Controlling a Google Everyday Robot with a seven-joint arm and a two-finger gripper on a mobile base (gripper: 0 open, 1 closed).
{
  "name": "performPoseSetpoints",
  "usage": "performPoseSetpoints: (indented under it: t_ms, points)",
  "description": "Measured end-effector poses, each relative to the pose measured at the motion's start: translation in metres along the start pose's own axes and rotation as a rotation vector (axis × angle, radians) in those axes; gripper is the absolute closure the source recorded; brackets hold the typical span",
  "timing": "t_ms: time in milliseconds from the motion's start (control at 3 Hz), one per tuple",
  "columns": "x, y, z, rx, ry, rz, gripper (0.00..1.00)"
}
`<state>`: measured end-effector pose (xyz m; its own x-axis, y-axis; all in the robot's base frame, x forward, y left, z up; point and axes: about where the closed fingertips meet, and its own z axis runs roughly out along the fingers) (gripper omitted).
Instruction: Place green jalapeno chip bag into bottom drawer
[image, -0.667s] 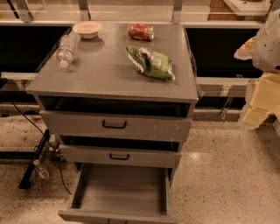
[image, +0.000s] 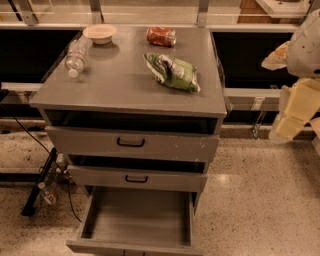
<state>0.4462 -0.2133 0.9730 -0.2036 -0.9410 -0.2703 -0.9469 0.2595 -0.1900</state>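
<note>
Over at three o'clock, off the right side of the cabinet, the gripper (image: 294, 111) hangs in the air, a pale yellowish shape under the arm's white casing; whether it is wide or narrow I cannot tell from here, and it is well clear of everything on the cabinet. From it, at about ten o'clock, the green jalapeno chip bag (image: 172, 71) lies flat on the grey cabinet top (image: 120, 90), right of the middle and set aslant: glossy green, crumpled, with white and dark markings toward its left end. At twelve o'clock from the bag a red can (image: 161, 36) lies on its side near the back edge; a shallow bowl (image: 100, 33) and a clear plastic bottle (image: 76, 56) on its side sit out at ten o'clock. Bare top runs between the bag and the front edge. Below, two shallow drawers (image: 131, 143) with black handles stand slightly ajar, and at six o'clock the bottom drawer (image: 135, 220) is pulled far out, its plain grey inside open from above.
</note>
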Motion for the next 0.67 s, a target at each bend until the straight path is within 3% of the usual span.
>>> performPoseSetpoints:
  t_ms: [333, 667]
  points:
    - [-0.007, -0.015, 0.012, -0.094, -0.140, 0.004, 0.00]
    - [-0.018, -0.027, 0.021, -0.127, -0.225, 0.000, 0.00]
